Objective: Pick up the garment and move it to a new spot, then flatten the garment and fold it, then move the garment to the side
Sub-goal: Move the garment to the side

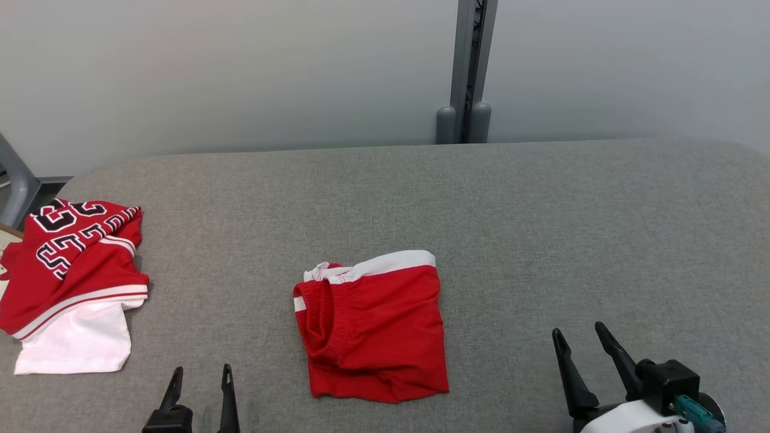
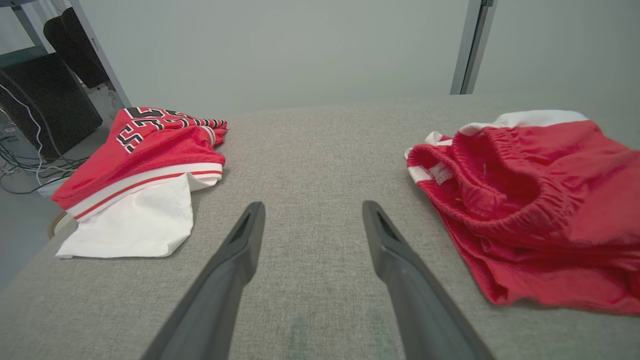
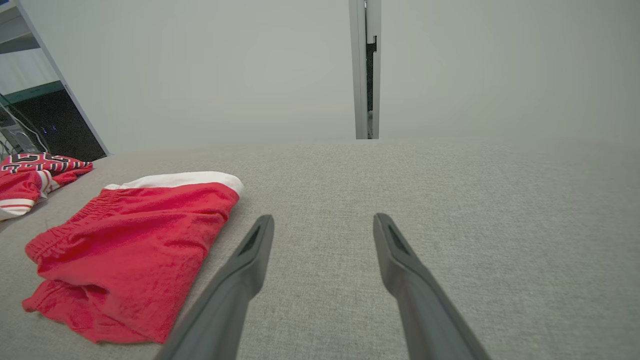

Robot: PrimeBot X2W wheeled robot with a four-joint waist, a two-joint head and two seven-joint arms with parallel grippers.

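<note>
Midway across the grey surface (image 1: 541, 198), between both claws and slightly ahead of them: the red shorts (image 1: 373, 328). Folded into a compact near-square, lying flat, with a white band along the far edge and the gathered elastic waist bunched at the side toward the robot's left. Slightly longer front-to-back than across, so no strong long axis to speak of. Touching neither claw.

Off to the robot's left of the shorts, near the front edge: left claw (image 1: 202, 370), fingers spread, gripping nothing, pointing forward over bare fabric. Seen along its fingers, shorts to the right and a little ahead, waist fold facing it. Off to the other side: right claw (image 1: 578, 329), likewise spread and empty, shorts to its left. Judged from the head view, left claw the nearer of the two, though not by much.

Further out, at the left end of the surface and well apart from the shorts: red jersey (image 1: 72, 258) with black-and-white lettering, heaped on a white garment (image 1: 78, 343).

Probably at the last step, with folding seemingly done: moving the shorts aside. Calls for pinching the near corners, or the waist side with the left claw, and shifting without letting the layers splay. Risk: loose bottom layer dragging and undoing the fold.
</note>
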